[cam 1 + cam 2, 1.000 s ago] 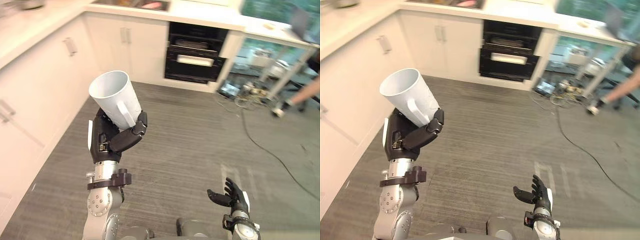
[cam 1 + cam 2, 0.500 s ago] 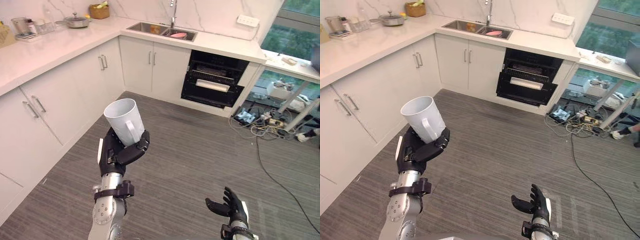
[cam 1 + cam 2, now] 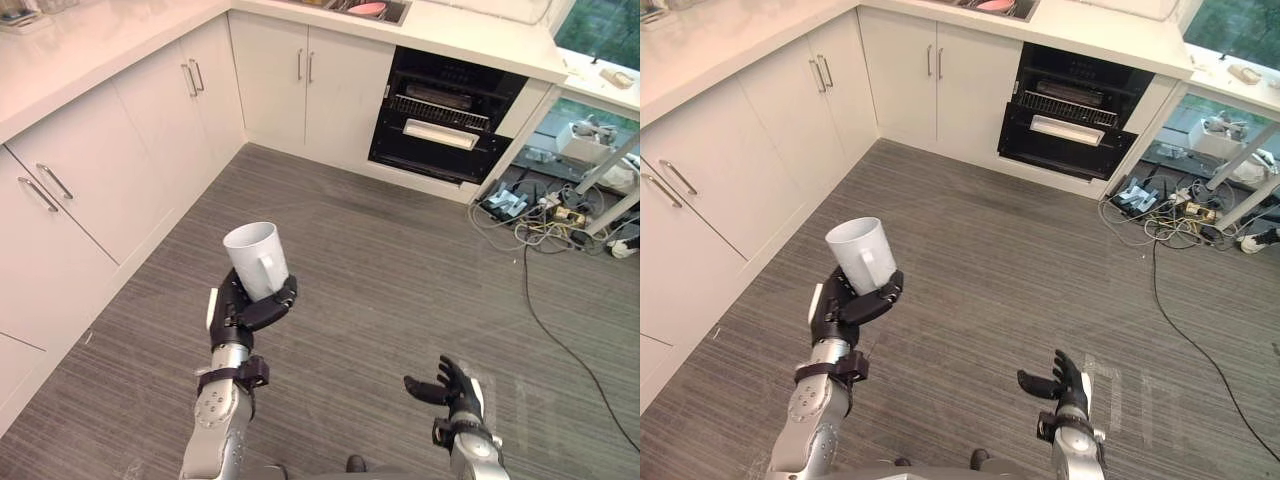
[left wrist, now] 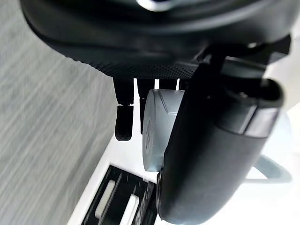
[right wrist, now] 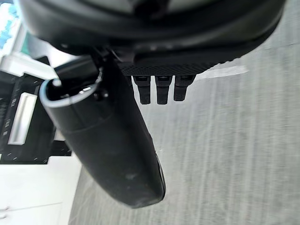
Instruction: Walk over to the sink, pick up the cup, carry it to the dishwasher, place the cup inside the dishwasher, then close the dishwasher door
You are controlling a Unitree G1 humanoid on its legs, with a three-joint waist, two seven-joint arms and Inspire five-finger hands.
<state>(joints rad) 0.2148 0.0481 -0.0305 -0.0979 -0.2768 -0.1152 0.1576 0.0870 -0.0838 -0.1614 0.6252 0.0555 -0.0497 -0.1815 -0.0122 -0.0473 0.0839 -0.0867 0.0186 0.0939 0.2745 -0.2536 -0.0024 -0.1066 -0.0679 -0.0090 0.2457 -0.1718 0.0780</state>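
Grey wood-grain floor (image 3: 400,260) — white corner cabinets (image 3: 120,150), pale countertop (image 3: 90,45).

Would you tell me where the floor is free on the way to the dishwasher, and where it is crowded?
The floor is bare from the cabinets on the left to the dishwasher ahead, a clear path for the left hand holding the cup. It is crowded right of the dishwasher, where tangled cables lie. The right hand is open over bare floor.

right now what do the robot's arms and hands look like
Silver-grey metal arms with round joints; the left arm has a black wrist collar. The left hand and right hand are dark, with black segmented fingers and a white side strip.
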